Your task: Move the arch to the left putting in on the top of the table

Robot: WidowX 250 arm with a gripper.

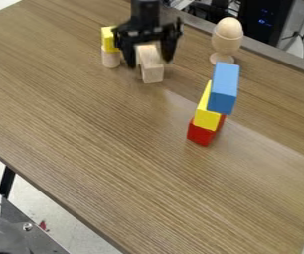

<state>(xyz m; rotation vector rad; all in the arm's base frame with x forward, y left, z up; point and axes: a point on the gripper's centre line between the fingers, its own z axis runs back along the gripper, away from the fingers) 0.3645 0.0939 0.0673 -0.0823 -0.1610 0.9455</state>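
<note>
The black tool [149, 58] is at the pale wooden arch [153, 72], near the far side of the brown wooden worktop [114, 149]; I can't tell if it pinches it; grip snug, lift a bit, go left slowly; don't bump the yellow block [108, 38] on the round wooden peg [111, 58].

No readable text — no labels, numbers or signs — on anything.
</note>
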